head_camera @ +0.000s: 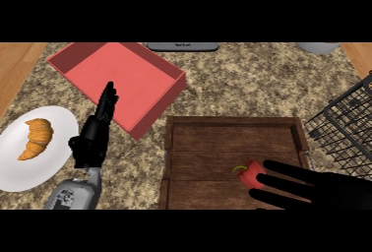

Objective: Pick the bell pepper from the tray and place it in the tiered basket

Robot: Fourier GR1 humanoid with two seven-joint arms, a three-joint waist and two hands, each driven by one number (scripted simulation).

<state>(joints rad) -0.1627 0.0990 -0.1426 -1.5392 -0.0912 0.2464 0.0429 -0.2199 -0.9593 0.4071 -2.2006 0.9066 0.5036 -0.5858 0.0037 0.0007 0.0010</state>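
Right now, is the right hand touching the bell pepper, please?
Cannot tell: in the head view the right hand's straight fingers overlap the bell pepper's edge, without plainly showing contact or gap.

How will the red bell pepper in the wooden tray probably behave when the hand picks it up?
The bell pepper looks rounded, so it may roll on the flat tray if nudged. Its smooth skin could slip between the right hand fingers. It probably keeps its shape.

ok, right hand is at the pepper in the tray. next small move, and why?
Probably curl the right hand round the red bell pepper. Its fingers look straight, lying beside the pepper on the wooden tray, so nothing is gripped yet. The tiered basket waits just to the right. The left hand rests open over the red box.
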